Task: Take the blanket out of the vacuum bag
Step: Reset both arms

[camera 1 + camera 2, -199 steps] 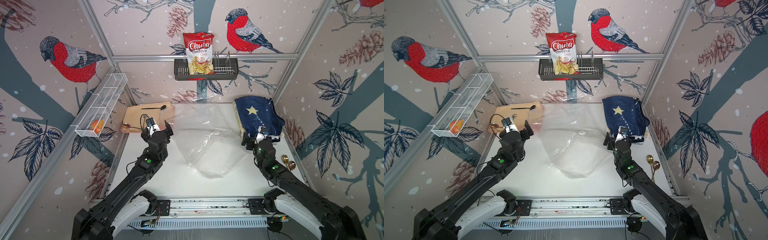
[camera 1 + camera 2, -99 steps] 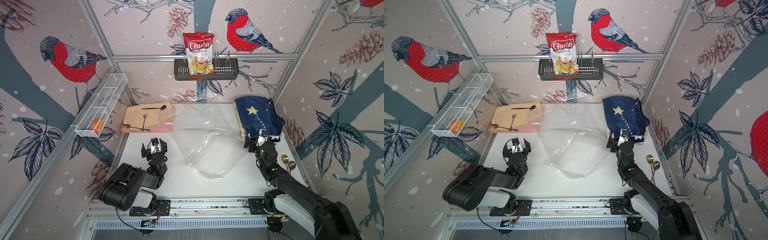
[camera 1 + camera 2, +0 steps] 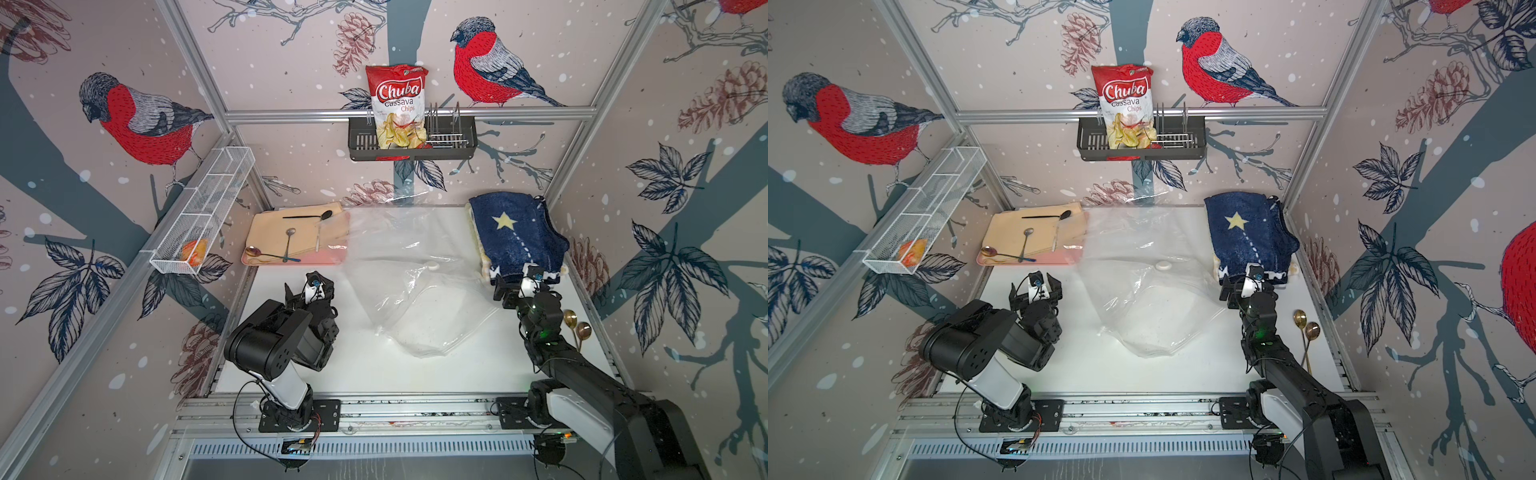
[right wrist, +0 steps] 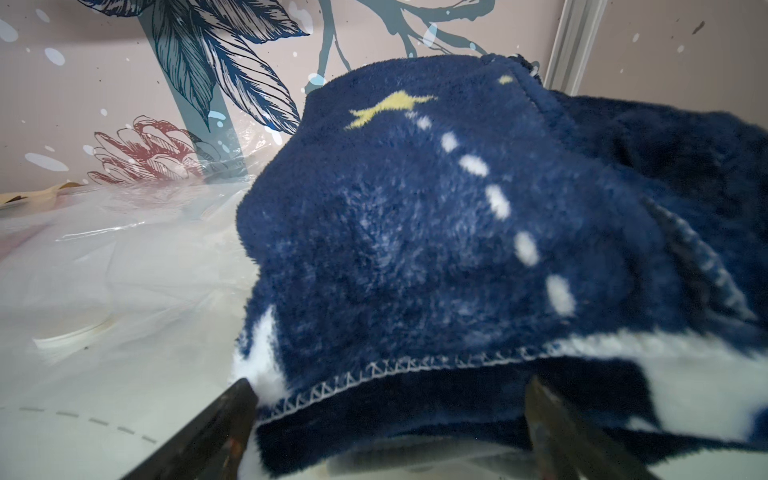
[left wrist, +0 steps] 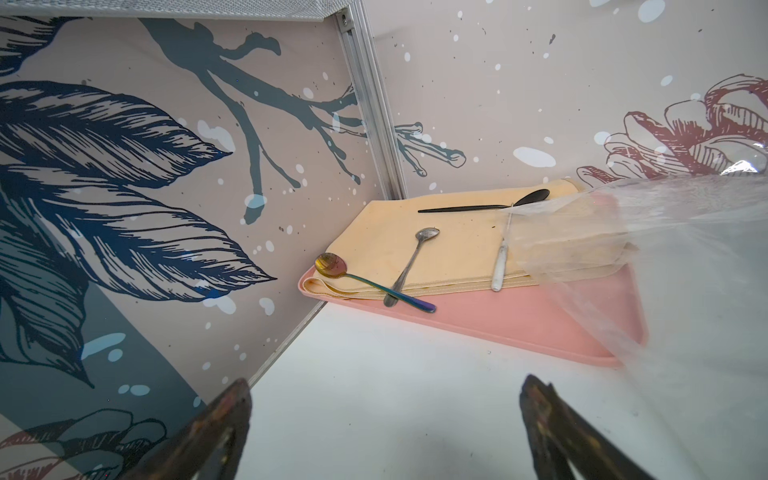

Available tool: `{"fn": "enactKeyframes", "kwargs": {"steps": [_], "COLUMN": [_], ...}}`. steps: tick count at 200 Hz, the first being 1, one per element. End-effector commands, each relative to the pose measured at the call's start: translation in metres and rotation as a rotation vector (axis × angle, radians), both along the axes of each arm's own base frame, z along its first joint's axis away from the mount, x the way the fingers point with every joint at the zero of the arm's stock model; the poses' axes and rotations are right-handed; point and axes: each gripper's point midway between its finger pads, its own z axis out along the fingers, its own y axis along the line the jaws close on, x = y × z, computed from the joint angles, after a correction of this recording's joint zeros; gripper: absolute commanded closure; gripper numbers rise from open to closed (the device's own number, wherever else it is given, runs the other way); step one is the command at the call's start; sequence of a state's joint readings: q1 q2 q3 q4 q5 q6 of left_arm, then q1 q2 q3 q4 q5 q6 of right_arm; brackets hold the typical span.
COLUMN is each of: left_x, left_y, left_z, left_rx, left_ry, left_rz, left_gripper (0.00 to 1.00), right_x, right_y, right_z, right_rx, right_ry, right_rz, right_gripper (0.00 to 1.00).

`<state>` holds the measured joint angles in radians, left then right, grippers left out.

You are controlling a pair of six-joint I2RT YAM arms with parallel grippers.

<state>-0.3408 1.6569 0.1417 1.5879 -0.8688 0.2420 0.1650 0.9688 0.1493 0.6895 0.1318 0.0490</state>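
Here, left pincer point(image 5: 384, 384) and right pincer point(image 4: 390, 383) both agape; blanket point(image 3: 515, 237) beside vacuum bag point(image 3: 407, 266).

We count: blanket point(image 3: 515, 237) x1, vacuum bag point(image 3: 415, 299) x1, chips bag point(image 3: 398, 104) x1, tray point(image 5: 519, 320) x1, cloth point(image 3: 270, 232) x1, racks point(image 3: 453, 149) x2, utensils point(image 5: 428, 235) x6.

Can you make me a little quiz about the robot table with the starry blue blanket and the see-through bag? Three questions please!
1. True or false: the blanket is inside the vacuum bag.
2. What colour is the tray? A pink, B green, C black.
3. Fill the gap: the left gripper and the right gripper are both ____.

Key: 1 false, it lies outside the bag; 2 A; 3 open.
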Motion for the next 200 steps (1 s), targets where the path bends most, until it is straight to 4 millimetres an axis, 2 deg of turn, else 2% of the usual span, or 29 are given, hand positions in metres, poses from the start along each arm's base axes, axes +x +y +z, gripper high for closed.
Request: {"fn": "enactKeyframes", "kwargs": {"steps": [1, 12, 43, 66, 94, 104, 107, 156, 171, 181, 192, 200], "left_x": [-0.003, -0.003, 0.0, 0.012, 0.029, 0.029, 0.029, 0.036, 0.028, 0.02, 0.015, 0.014], "left_y": [0.003, 0.003, 0.002, -0.005, -0.009, -0.007, -0.008, -0.009, -0.005, 0.005, 0.001, -0.005], "left_z": [0.036, 0.036, 0.034, 0.032, 0.022, 0.02, 0.02, 0.014, 0.014, 0.009, 0.017, 0.016], "left_rx": [-0.06, -0.061, -0.065, -0.058, -0.093, -0.107, -0.109, -0.165, -0.182, -0.207, -0.169, -0.154], "left_ry": [-0.181, -0.18, -0.166, -0.134, -0.063, -0.062, -0.061, -0.041, -0.072, -0.092, -0.143, -0.127], "left_rz": [0.018, 0.016, -0.002, -0.05, -0.136, -0.151, -0.16, -0.251, -0.251, -0.205, -0.225, -0.236], "left_gripper": [0.02, 0.02, 0.02, 0.02, 0.02, 0.02, 0.02, 0.02, 0.02, 0.02, 0.02, 0.02], "right_x": [-0.002, -0.007, -0.011, -0.011, 0.002, 0.004, 0.005, 0.01, 0.012, 0.016, 0.022, 0.024], "right_y": [-0.008, -0.014, -0.032, -0.045, -0.036, -0.031, -0.031, -0.034, -0.031, -0.032, -0.033, -0.033], "right_z": [0.013, 0.009, 0.023, 0.032, 0.028, 0.031, 0.025, 0.01, 0.013, 0.008, 0.003, 0.002], "right_rx": [0.001, -0.001, -0.04, 0.049, 0.048, 0.032, 0.028, 0.022, 0.019, 0.019, 0.019, 0.018], "right_ry": [-0.104, -0.13, -0.214, -0.278, -0.259, -0.278, -0.262, -0.257, -0.287, -0.254, -0.219, -0.209], "right_rz": [-0.026, -0.045, -0.109, -0.144, -0.084, -0.058, -0.054, -0.071, -0.056, -0.065, -0.071, -0.069], "right_gripper": [0.0, 0.0, 0.0, 0.0, 0.0, 0.0, 0.0, 0.0, 0.0, 0.0, 0.0, 0.0]}}
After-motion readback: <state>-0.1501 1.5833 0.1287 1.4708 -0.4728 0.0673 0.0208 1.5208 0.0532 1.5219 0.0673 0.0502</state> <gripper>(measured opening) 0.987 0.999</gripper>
